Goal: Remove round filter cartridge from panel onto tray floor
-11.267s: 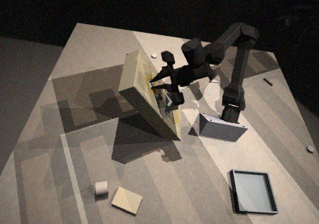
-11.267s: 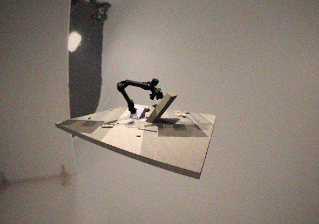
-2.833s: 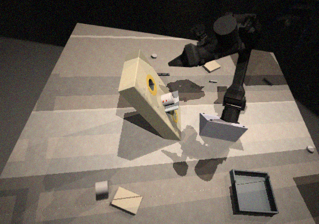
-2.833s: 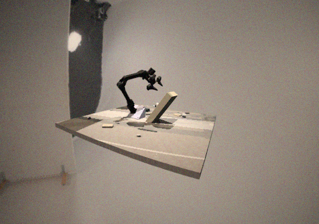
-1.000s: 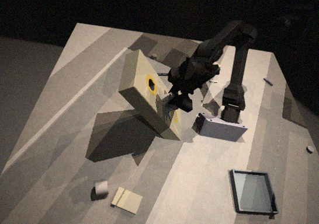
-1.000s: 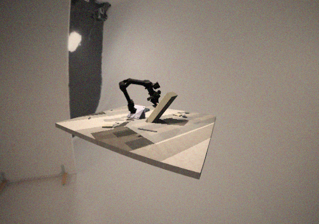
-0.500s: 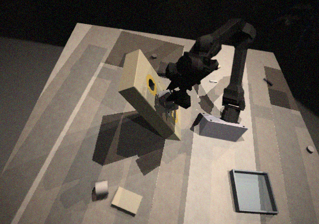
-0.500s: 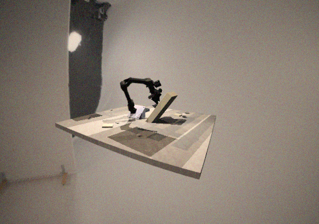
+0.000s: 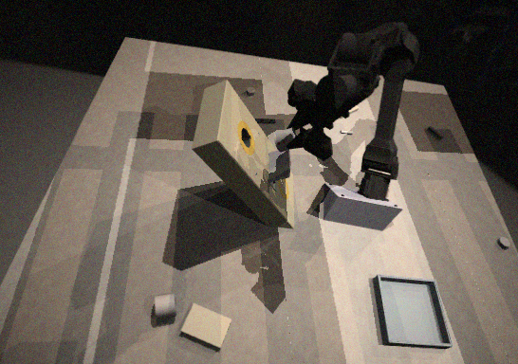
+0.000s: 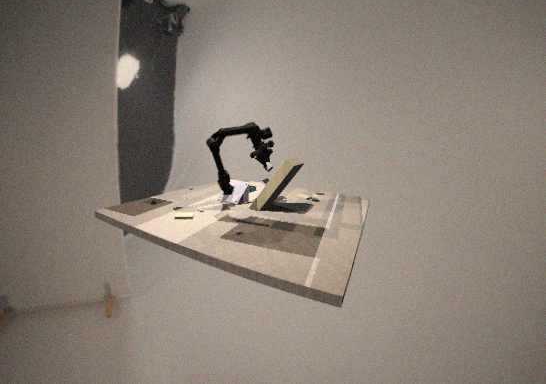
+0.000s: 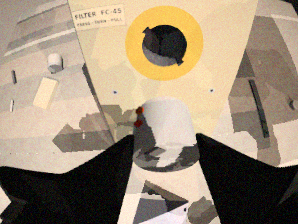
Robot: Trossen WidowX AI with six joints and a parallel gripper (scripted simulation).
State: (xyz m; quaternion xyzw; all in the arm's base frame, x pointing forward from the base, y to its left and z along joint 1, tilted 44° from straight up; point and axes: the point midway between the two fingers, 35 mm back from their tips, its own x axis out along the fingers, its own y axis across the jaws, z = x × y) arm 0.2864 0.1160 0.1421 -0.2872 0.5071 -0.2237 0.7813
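My gripper (image 9: 292, 136) (image 11: 164, 139) is shut on the filter cartridge (image 9: 282, 138) (image 10: 269, 166) (image 11: 167, 120), a pale cylinder with two small red marks on its side. The cartridge is clear of the panel and held in the air in front of its sloping face. Its slots cannot be made out. The cream service panel (image 9: 213, 118) (image 10: 272, 188) (image 11: 100, 55) leans at an angle and shows an empty dark, notched hole (image 9: 246, 137) (image 11: 165, 45) inside a yellow ring (image 11: 135, 45). The shallow tray (image 9: 410, 309) lies empty at the lower right of the top view.
A white cylinder (image 9: 165, 305) (image 11: 54, 62) and a cream block (image 9: 206, 325) (image 11: 45, 92) lie on the table left of the tray in the top view. A lavender wedge (image 9: 362, 209) is at the arm's base. A dark bar (image 11: 259, 107) lies beside the panel.
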